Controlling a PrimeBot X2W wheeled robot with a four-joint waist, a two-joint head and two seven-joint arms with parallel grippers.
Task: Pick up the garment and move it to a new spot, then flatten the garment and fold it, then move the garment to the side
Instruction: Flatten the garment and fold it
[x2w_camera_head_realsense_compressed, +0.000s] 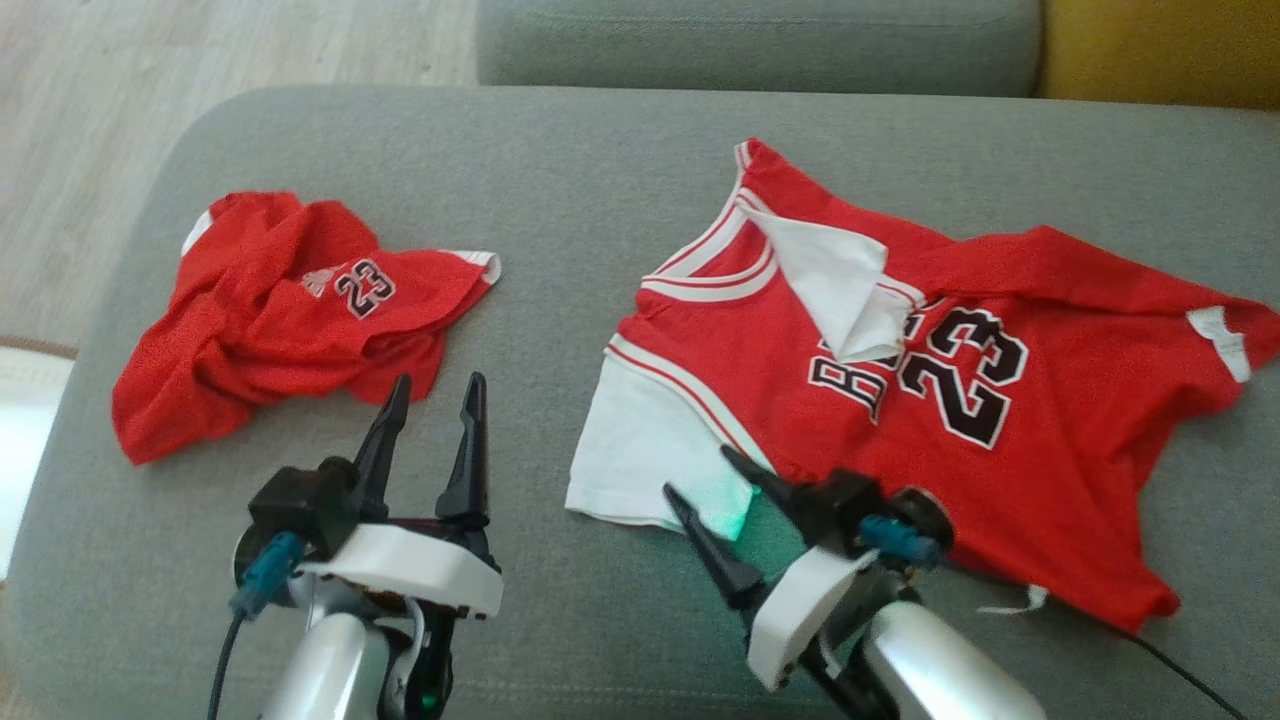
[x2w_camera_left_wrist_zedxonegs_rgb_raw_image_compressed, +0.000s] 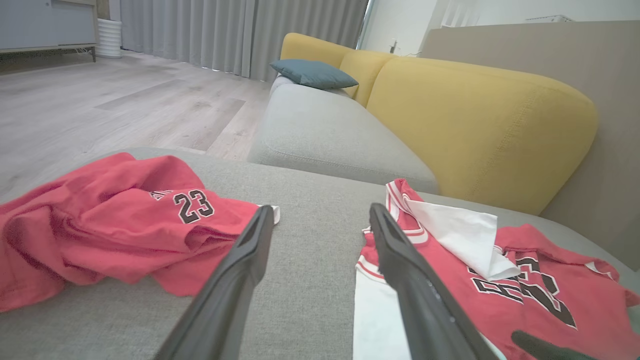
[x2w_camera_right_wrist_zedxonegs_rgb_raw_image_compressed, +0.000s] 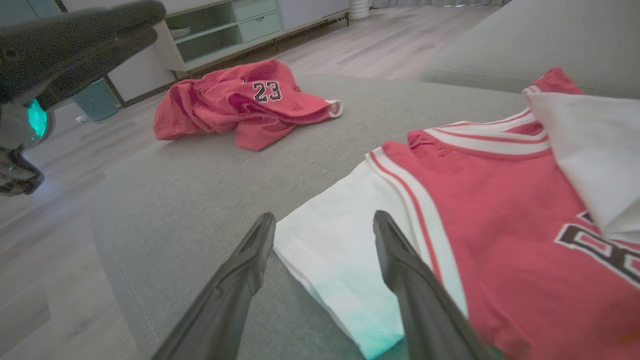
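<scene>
The garment, a red number 23 jersey with white sleeves, lies spread but rumpled on the right of the grey seat, one white sleeve folded over its chest. My right gripper is open, its fingers low over the near white sleeve, holding nothing. In the right wrist view the gripper straddles that sleeve's edge beside the jersey. My left gripper is open and empty between the jersey and the crumpled red shorts. The left wrist view shows this gripper flanked by shorts and jersey.
The wide grey seat cushion has bare fabric between the two clothes. Behind it are another grey seat, a yellow backrest and a blue pillow. Wooden floor lies to the left. A thin cable trails at the near right.
</scene>
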